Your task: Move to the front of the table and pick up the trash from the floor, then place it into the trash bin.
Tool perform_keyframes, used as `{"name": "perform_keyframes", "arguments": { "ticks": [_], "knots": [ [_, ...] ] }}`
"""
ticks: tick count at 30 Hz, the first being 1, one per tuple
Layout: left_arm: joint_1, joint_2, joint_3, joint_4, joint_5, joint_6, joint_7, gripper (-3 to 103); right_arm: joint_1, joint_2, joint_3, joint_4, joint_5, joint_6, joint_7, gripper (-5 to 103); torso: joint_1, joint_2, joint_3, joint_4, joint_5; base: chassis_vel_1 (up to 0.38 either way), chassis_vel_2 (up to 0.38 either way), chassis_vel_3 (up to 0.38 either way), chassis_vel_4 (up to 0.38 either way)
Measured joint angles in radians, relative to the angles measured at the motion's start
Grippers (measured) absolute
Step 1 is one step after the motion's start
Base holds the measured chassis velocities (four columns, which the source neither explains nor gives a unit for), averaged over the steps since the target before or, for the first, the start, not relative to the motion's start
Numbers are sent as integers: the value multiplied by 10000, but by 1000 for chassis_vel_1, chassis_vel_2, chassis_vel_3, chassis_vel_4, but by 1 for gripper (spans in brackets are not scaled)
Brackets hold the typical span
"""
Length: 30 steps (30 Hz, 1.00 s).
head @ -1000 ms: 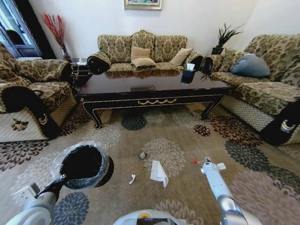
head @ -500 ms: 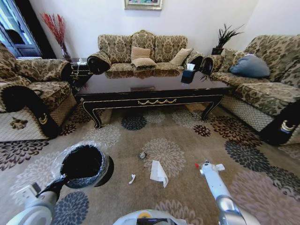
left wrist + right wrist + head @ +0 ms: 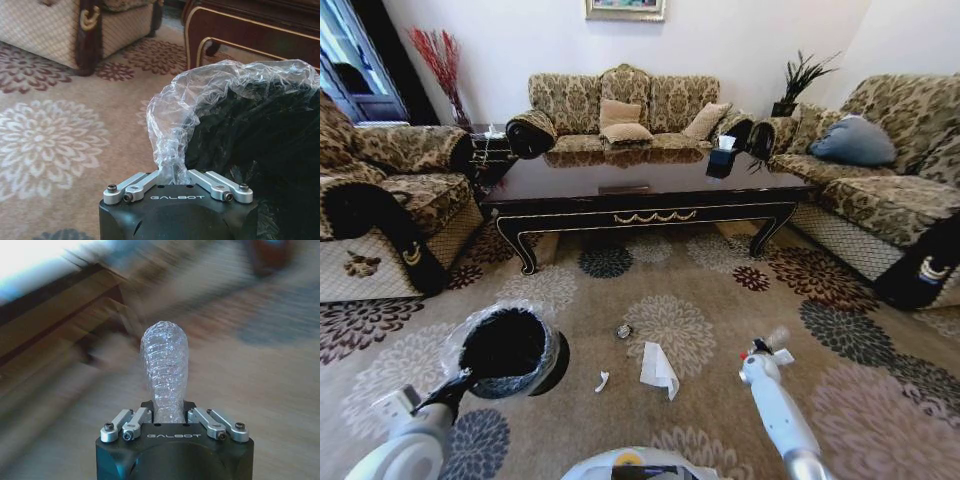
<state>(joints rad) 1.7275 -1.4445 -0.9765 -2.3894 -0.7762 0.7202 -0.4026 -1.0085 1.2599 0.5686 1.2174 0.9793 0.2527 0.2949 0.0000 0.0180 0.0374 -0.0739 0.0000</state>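
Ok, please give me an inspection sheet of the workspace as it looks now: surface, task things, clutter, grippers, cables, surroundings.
Surface: patterned carpet with flower motifs.
Job's things: trash bin, black with clear liner, held up at its rim; crumpled white tissue, small white scrap and round dark bit on the carpet; clear bottle in a gripper; table beyond them.
Clutter: dark tissue box on the table.
Grippers: left gripper shut on the bin's liner; right gripper closing on the bottle, above the carpet right of the tissue.
Cables: nothing seen.
Surroundings: sofas on three sides, potted plant, red branches.
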Motion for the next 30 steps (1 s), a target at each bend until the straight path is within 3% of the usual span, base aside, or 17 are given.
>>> {"name": "perform_keyframes", "arguments": {
  "ticks": [2, 6, 8, 12, 23, 30],
  "knots": [
    [-67, 21, 88, 28, 9, 31, -3, 2, -161, 0, -160, 515, -38, 188, -238, 26, 0, 0, 0, 1, -4, 0, 0, 0, 0],
    [-518, 56, 596, 320, -237, 133, -142, 2, -1197, 49, -1285, 3258, -482, 1057, -1676, 26, 0, 0, 0, -4, -2, 0, 0, 0, 0],
    [-582, 34, 692, 394, -276, 133, -161, 2, -1324, 68, -1495, 3671, -553, 1179, -1908, 26, 0, 0, 0, -4, -3, 0, 0, 0, 0],
    [-713, -233, 1203, 724, -302, 140, -226, 2, -1623, 158, -3238, 5632, -1481, 2146, -2886, 26, 0, 0, 0, 3, -4, 0, 0, 0, 0],
    [-809, -581, 1695, 959, -220, 145, -296, 2, -860, -130, -6232, 6373, -1932, 3370, -4341, 26, 0, 0, 0, -1, 0, 0, 0, 0, 0],
    [-896, -813, 2178, 1360, -908, 149, -666, 2, 214, -320, -8282, 5215, -1972, 4110, -6474, 26, 0, 0, 0, -3, -1, 0, 0, 0, 0]
  ]
}}
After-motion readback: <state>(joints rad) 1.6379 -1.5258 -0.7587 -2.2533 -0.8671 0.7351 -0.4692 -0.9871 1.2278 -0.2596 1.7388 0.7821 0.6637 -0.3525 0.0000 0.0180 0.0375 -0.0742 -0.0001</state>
